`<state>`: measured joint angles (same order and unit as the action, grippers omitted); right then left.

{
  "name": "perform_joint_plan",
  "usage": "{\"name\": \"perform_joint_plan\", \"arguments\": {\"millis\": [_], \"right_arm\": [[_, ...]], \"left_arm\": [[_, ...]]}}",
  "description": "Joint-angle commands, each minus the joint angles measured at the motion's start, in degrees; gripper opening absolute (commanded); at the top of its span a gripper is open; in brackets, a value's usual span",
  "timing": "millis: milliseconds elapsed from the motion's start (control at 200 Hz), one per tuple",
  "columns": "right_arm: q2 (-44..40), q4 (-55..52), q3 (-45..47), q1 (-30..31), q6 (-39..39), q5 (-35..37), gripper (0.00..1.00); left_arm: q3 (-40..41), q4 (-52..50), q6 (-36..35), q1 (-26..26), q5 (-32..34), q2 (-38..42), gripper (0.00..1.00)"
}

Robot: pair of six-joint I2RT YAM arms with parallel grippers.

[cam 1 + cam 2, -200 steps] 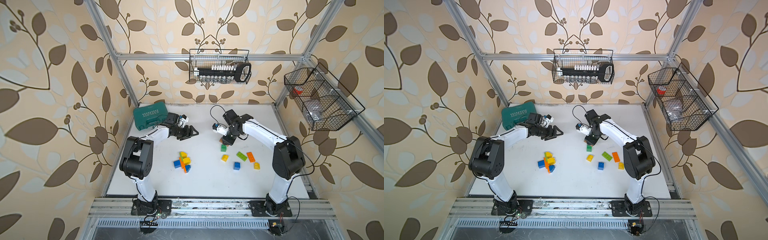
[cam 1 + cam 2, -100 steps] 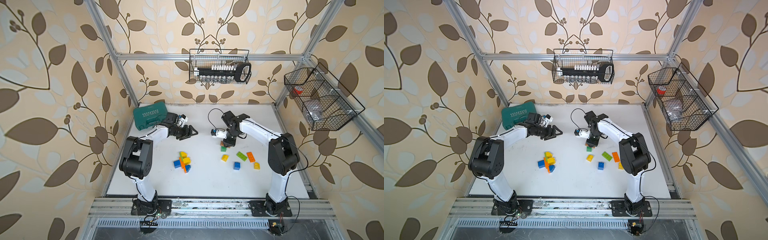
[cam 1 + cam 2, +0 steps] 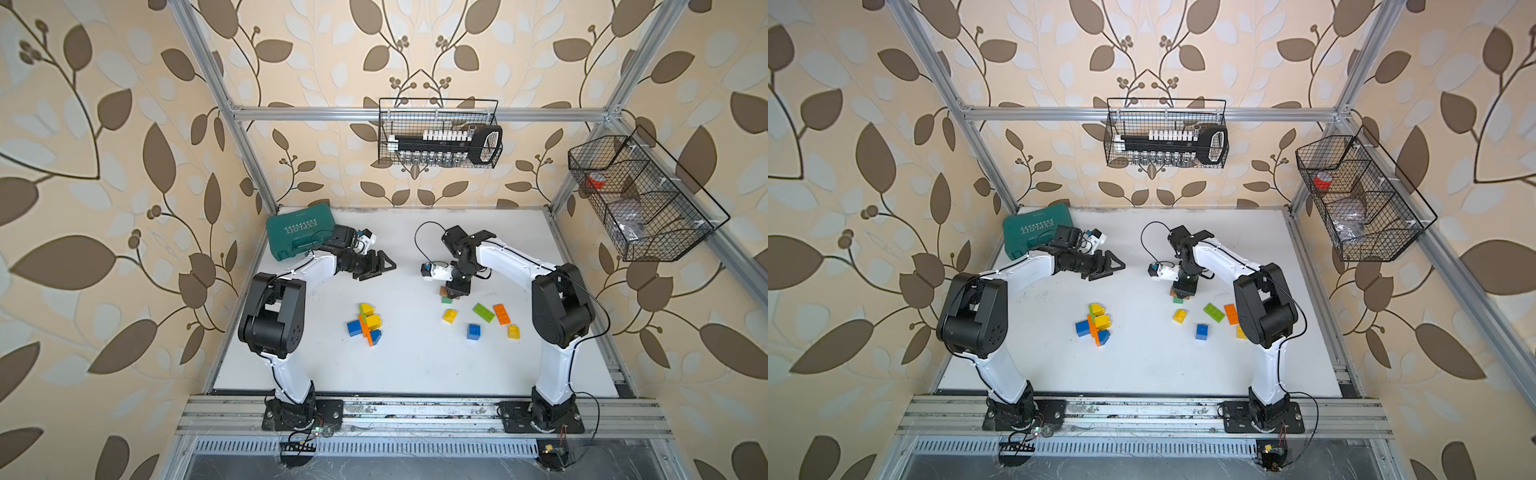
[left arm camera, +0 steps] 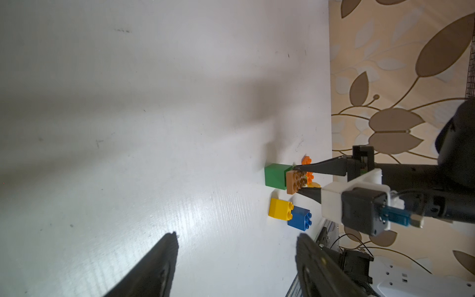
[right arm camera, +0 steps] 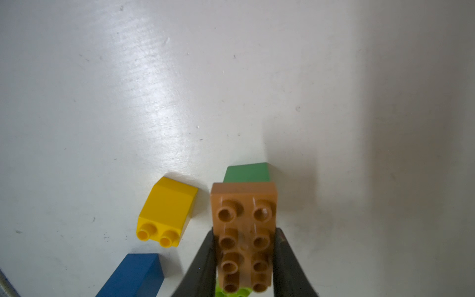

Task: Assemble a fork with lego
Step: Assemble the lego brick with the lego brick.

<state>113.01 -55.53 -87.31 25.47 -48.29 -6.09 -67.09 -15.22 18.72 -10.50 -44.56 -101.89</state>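
Observation:
My right gripper (image 5: 245,232) is shut on a brown studded lego brick (image 5: 244,200), its fingers on the two long sides. The brown brick (image 4: 295,181) lies against the top of a green square brick (image 4: 275,176) on the white table, right of centre in both top views (image 3: 446,299). I cannot tell whether the two are pressed together. A joined cluster of yellow, orange and blue bricks (image 3: 365,324) lies mid-table. My left gripper (image 4: 236,234) is open and empty above bare table, left of the right gripper (image 3: 1183,291) and apart from every brick.
Loose bricks lie near the right arm: yellow (image 3: 450,316), lime green (image 3: 483,312), orange (image 3: 500,313), blue (image 3: 473,331) and a small yellow one (image 3: 513,331). A teal tool case (image 3: 299,235) sits at the back left. Wire baskets (image 3: 440,133) hang on the walls.
My right gripper has come down and slightly forward with the brown brick, onto the green brick. The left gripper has stayed almost where it was.

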Motion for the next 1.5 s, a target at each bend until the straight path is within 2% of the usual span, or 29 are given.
{"name": "perform_joint_plan", "arguments": {"millis": [0,300,515,655,755,965,1300,1495], "right_arm": [[3.0,-0.8,0.8,0.6,-0.7,-1.3,0.27],[2.2,0.4,3.3,2.9,-1.8,-0.3,0.28],[1.7,3.8,5.6,5.7,-0.8,7.1,0.27],[0.3,6.2,7.1,6.8,0.0,9.6,0.27],[1.0,4.5,5.0,7.2,2.5,10.8,0.29],[3.4,-0.4,2.7,7.3,6.5,5.0,0.27],[2.9,2.4,7.7,6.0,2.8,4.7,0.25],[-1.7,1.6,8.5,4.3,1.7,2.1,0.25]], "left_arm": [[-1.1,0.2,0.8,0.7,-1.3,-0.3,0.74],[-1.3,0.3,0.8,0.7,-2.1,-0.6,0.74],[-1.3,-0.2,0.6,0.8,-2.2,-0.2,0.74],[-1.0,-0.1,0.6,0.9,-2.5,0.0,0.74],[-0.9,0.2,0.9,0.9,-2.4,0.1,0.74],[-0.8,0.1,0.9,0.9,-2.5,0.5,0.74],[-1.2,-1.2,0.2,1.0,-2.4,1.1,0.73],[-1.3,-1.4,0.0,1.1,-2.4,0.9,0.73]]}}
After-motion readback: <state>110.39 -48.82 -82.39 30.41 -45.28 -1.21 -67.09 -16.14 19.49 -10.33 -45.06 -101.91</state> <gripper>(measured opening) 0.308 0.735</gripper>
